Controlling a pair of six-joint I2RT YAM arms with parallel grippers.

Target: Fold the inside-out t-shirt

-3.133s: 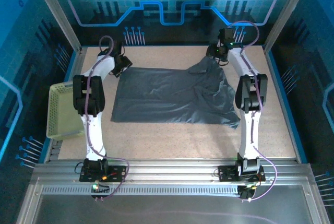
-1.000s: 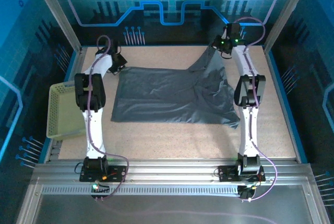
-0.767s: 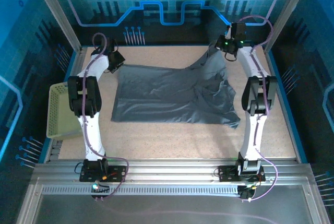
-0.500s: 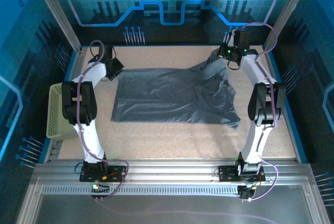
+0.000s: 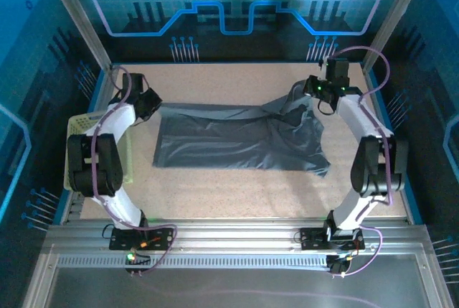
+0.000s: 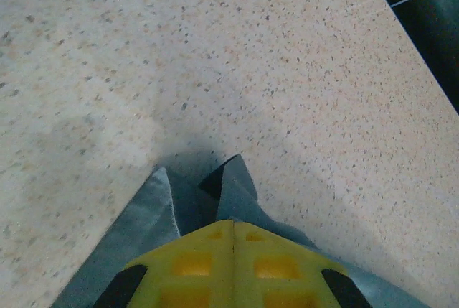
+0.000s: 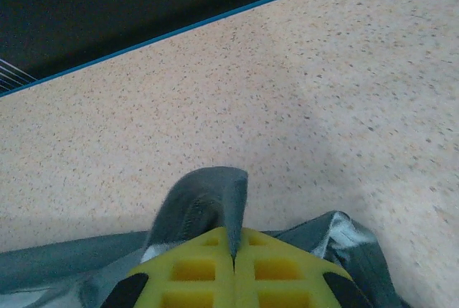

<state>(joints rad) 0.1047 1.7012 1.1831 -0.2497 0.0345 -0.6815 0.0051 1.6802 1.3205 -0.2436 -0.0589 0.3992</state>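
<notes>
The left claw (image 6: 233, 223) sits low in the picture, its two yellow fingers pressed flat together on a pinch of the grey t-shirt (image 6: 154, 211). Two small peaks of cloth poke out past the tips, throwing a shadow on the speckled beige tabletop (image 6: 215, 57).

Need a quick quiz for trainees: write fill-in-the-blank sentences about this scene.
The left end effector is ____ on the t-shirt. The right end effector grips its far ____ corner. The mesh basket stands beside the ____ arm.
Missing words: shut; right; left.
</notes>
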